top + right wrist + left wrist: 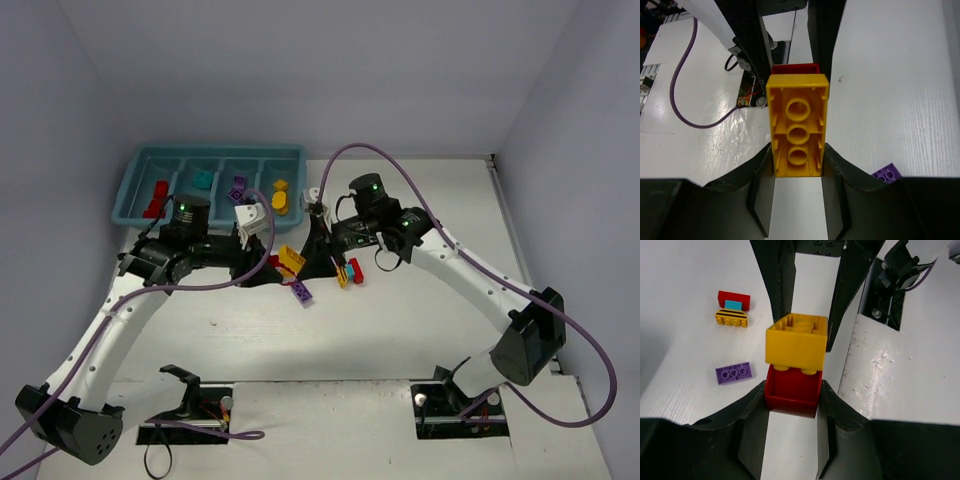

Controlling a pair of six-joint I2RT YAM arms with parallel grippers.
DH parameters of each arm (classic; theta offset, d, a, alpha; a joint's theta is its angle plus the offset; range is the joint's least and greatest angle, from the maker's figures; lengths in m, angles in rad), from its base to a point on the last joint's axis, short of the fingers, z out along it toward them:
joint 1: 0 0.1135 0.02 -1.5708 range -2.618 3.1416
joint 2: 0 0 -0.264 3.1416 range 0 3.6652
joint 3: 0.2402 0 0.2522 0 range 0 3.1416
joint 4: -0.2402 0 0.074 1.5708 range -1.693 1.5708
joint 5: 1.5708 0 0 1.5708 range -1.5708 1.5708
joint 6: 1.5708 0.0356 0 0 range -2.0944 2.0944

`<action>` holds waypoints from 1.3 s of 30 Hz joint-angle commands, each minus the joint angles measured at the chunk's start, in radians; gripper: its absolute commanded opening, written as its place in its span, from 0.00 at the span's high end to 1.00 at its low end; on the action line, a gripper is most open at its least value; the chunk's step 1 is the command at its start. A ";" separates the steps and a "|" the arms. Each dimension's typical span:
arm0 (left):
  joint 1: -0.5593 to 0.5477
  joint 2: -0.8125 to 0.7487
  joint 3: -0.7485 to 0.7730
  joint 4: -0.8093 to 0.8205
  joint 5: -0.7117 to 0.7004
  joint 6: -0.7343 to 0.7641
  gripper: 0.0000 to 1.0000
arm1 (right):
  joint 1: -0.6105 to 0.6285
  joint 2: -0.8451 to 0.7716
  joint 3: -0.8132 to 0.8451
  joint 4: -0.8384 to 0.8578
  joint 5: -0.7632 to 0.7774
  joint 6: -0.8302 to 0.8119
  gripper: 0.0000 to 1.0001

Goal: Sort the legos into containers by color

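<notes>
Near the middle of the white table (400, 330), a yellow rectangular plastic brick (798, 132) is seen stacked on a red plastic brick (791, 392), and the pair is held between both arms. The left gripper (792, 400) is clamped on the red brick, the right gripper (798, 167) on the yellow one. Just beside them a flat purple plate (733, 373) and a small red, teal and yellow stack (732, 310) are laid on the table. Further back, a teal-blue rectangular plastic tray (128, 185) is placed; red pieces (155, 198), a teal piece (203, 180), purple pieces (238, 188) and yellow-orange pieces (280, 195) are held in its four compartments, one color in each.
</notes>
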 commanded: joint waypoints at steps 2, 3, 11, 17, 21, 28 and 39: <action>-0.004 0.004 -0.016 -0.023 -0.097 0.070 1.00 | -0.117 -0.064 0.025 0.059 -0.037 0.017 1.00; -0.006 0.001 -0.024 -0.017 -0.121 0.070 1.00 | -0.139 -0.076 0.021 0.059 -0.036 0.018 1.00; 0.015 0.008 -0.072 0.103 -0.346 -0.040 1.00 | -0.207 -0.102 -0.016 0.064 0.147 0.049 1.00; 0.095 0.123 -0.011 0.276 -0.983 -0.255 1.00 | -0.205 -0.116 -0.071 0.088 0.303 0.095 1.00; 0.285 0.273 0.142 0.290 -1.098 -0.339 1.00 | -0.205 -0.115 -0.090 0.097 0.323 0.118 1.00; 0.515 0.537 0.354 0.339 -1.157 -0.384 1.00 | -0.205 -0.112 -0.108 0.120 0.348 0.146 1.00; 0.637 0.910 0.655 0.352 -1.108 -0.341 0.74 | -0.202 -0.067 -0.113 0.168 0.391 0.195 1.00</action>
